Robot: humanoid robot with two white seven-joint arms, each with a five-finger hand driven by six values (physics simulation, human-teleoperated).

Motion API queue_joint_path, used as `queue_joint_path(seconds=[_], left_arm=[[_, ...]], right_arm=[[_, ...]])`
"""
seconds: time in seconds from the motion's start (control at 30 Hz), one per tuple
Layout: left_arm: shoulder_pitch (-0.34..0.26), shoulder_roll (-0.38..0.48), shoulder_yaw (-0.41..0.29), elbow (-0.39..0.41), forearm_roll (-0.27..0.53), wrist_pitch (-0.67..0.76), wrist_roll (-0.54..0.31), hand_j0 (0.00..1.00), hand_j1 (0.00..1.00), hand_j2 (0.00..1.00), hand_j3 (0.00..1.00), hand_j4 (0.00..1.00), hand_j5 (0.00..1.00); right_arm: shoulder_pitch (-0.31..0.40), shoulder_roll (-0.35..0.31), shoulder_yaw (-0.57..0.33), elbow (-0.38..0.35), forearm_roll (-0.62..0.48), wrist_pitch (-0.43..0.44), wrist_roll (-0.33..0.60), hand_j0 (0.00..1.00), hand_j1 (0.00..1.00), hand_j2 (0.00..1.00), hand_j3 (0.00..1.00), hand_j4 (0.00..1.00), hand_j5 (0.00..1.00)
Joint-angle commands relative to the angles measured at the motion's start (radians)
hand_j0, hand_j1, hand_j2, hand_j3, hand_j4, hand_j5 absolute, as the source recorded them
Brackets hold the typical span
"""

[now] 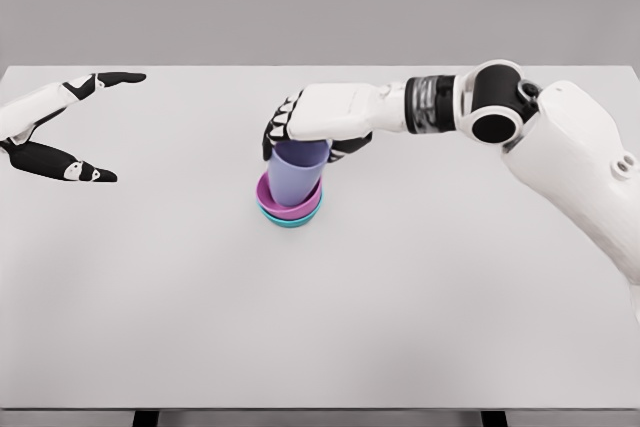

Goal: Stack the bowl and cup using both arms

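Both arms are glossy white shells with rounded, smooth casings. The right arm (580, 162) shows a black ball-like joint with a round black cap, 2 small dark holes on its broad outer shell, and a grey ribbed band at the wrist. The right hand (318, 127) has a white back and black finger segments with white patches, and the left hand (60, 132) has the same white and black fingers ending in black tips.
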Motion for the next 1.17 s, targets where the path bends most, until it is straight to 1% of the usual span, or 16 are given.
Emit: queue_joint_path(seconds=[0.0,0.07,0.13,0.17,0.23,0.3,0.37,0.43,0.47,0.5,0.53,0.57,0.67,0.73,0.83,1.13], left_arm=[[0.000,0.001,0.000,0.000,0.008,0.003,0.000,1.00,1.00,1.00,1.00,1.00,1.00],[0.000,0.001,0.000,0.000,0.008,0.003,0.000,1.00,1.00,1.00,1.00,1.00,1.00],[0.000,0.001,0.000,0.000,0.008,0.003,0.000,1.00,1.00,1.00,1.00,1.00,1.00],[0.000,0.001,0.001,0.000,0.008,0.003,0.000,1.00,1.00,1.00,1.00,1.00,1.00],[0.000,0.001,0.000,0.000,0.008,0.003,0.000,1.00,1.00,1.00,1.00,1.00,1.00],[0.000,0.001,0.000,0.000,0.008,0.003,0.000,1.00,1.00,1.00,1.00,1.00,1.00],[0.000,0.001,0.000,0.000,0.008,0.003,0.000,1.00,1.00,1.00,1.00,1.00,1.00],[0.000,0.001,0.000,0.000,0.007,0.003,0.000,1.00,1.00,1.00,1.00,1.00,1.00],[0.000,-0.002,0.000,0.000,0.005,0.003,0.000,1.00,1.00,1.00,1.00,1.00,1.00],[0.000,-0.005,0.000,0.000,0.004,0.003,0.000,1.00,1.00,1.00,1.00,1.00,1.00],[0.000,-0.007,0.000,0.000,0.002,0.003,0.000,1.00,1.00,1.00,1.00,1.00,1.00],[0.000,-0.007,0.000,0.000,-0.001,0.003,0.000,1.00,1.00,1.00,1.00,1.00,1.00],[0.002,-0.011,-0.002,-0.002,-0.001,0.003,0.000,1.00,1.00,1.00,1.00,1.00,1.00],[0.008,-0.011,-0.005,-0.002,-0.006,0.003,0.000,1.00,1.00,1.00,1.00,1.00,1.00],[0.011,-0.013,-0.005,-0.002,-0.009,0.003,0.000,1.00,1.00,1.00,1.00,1.00,1.00],[0.020,-0.013,-0.009,-0.002,-0.019,0.003,0.000,1.00,1.00,1.00,1.00,1.00,1.00]], right_arm=[[0.000,0.003,0.006,0.010,-0.006,0.003,0.000,0.69,0.69,0.69,0.69,0.69,0.69],[0.000,0.001,0.011,0.010,-0.006,0.003,0.000,0.70,0.70,0.70,0.70,0.70,0.70],[0.000,0.001,0.011,0.006,-0.004,0.003,0.000,0.80,0.80,0.80,0.80,0.80,0.80],[0.000,0.001,0.011,0.003,-0.004,0.003,0.000,0.90,0.90,0.90,0.90,0.90,0.90],[0.000,0.001,0.011,-0.005,-0.004,0.003,0.000,1.00,1.00,1.00,1.00,1.00,1.00],[-0.002,0.001,0.011,-0.017,-0.004,0.003,0.000,1.00,1.00,1.00,1.00,1.00,1.00],[-0.012,-0.009,-0.008,-0.053,-0.006,0.003,0.000,1.00,1.00,1.00,1.00,1.00,1.00],[-0.005,-0.025,-0.107,-0.085,-0.006,0.003,0.000,1.00,1.00,1.00,1.00,1.00,1.00],[0.009,-0.097,-0.199,-0.085,-0.007,0.003,0.000,1.00,1.00,1.00,1.00,1.00,1.00],[0.020,-0.131,-0.227,-0.083,-0.013,0.003,0.000,1.00,1.00,1.00,1.00,1.00,1.00],[0.069,-0.204,-0.279,-0.076,-0.015,0.003,0.000,1.00,1.00,1.00,1.00,1.00,1.00],[0.133,-0.284,-0.316,-0.066,-0.016,0.003,0.000,1.00,1.00,1.00,1.00,1.00,1.00],[0.187,-0.393,-0.319,-0.034,-0.018,0.003,0.000,1.00,1.00,1.00,1.00,1.00,1.00],[0.193,-0.393,-0.311,-0.048,-0.018,0.003,0.000,1.00,1.00,1.00,1.00,1.00,1.00],[0.206,-0.376,-0.273,-0.051,-0.018,0.003,0.000,1.00,1.00,1.00,1.00,1.00,1.00],[0.206,-0.376,-0.271,-0.048,-0.018,0.003,0.000,1.00,1.00,1.00,1.00,1.00,1.00]])
